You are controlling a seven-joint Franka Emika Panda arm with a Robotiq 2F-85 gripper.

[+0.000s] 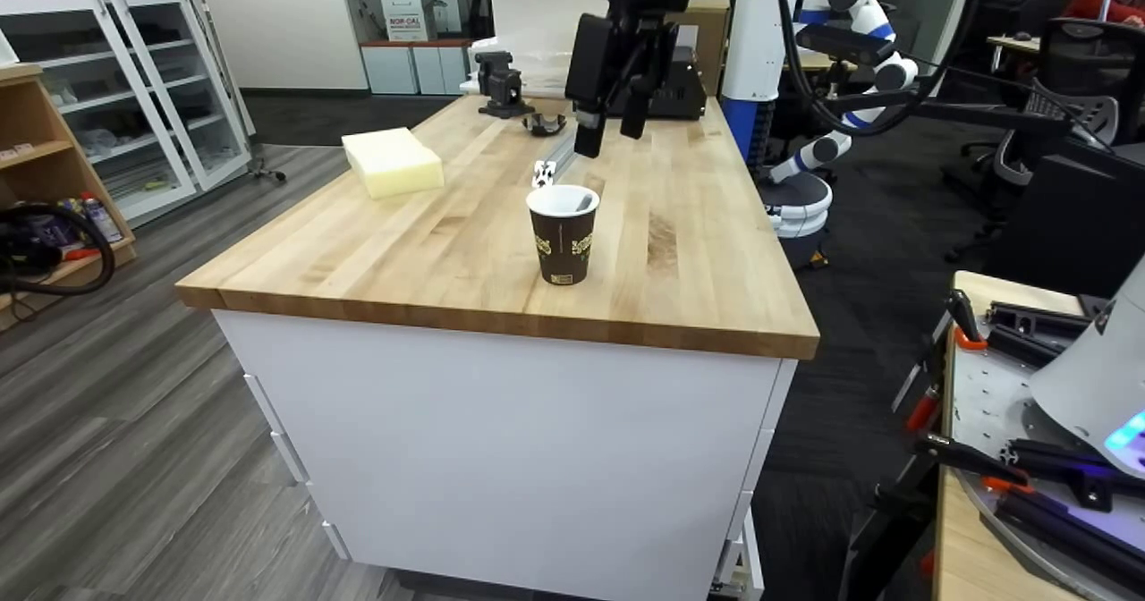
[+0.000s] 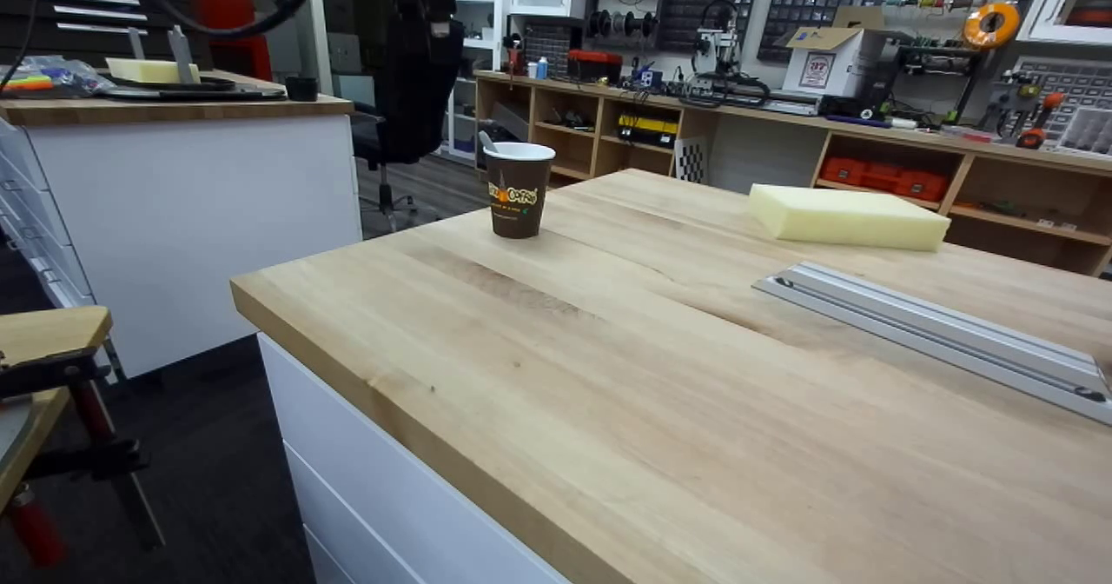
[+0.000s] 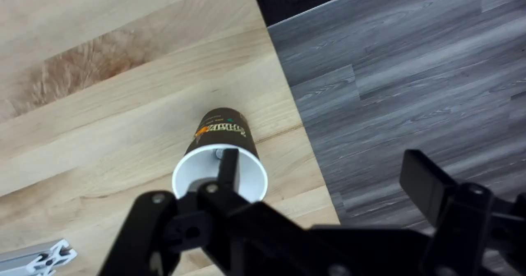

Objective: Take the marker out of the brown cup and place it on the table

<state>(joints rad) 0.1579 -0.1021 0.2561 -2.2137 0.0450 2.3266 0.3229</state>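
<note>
The brown cup point(image 1: 564, 241) stands upright on the light wooden table point(image 1: 465, 257); it also shows in an exterior view point(image 2: 519, 195) and in the wrist view point(image 3: 225, 131). The marker leans inside it. Its grey end point(image 2: 488, 142) sticks up at the rim, and its tip shows inside the cup in an exterior view point(image 1: 585, 203). In the wrist view the marker's end point(image 3: 219, 153) is partly hidden by a finger. My gripper point(image 1: 611, 136) is open and empty, above the cup and apart from it. In the wrist view point(image 3: 322, 163) one finger overlaps the cup's mouth.
A pale yellow block point(image 1: 394, 165) and an aluminium rail point(image 2: 938, 341) lie on the table. The rail's end also shows in the wrist view point(image 3: 39, 258). A black vise point(image 1: 503, 84) stands farther back. The cup is near a table edge, with grey floor beyond.
</note>
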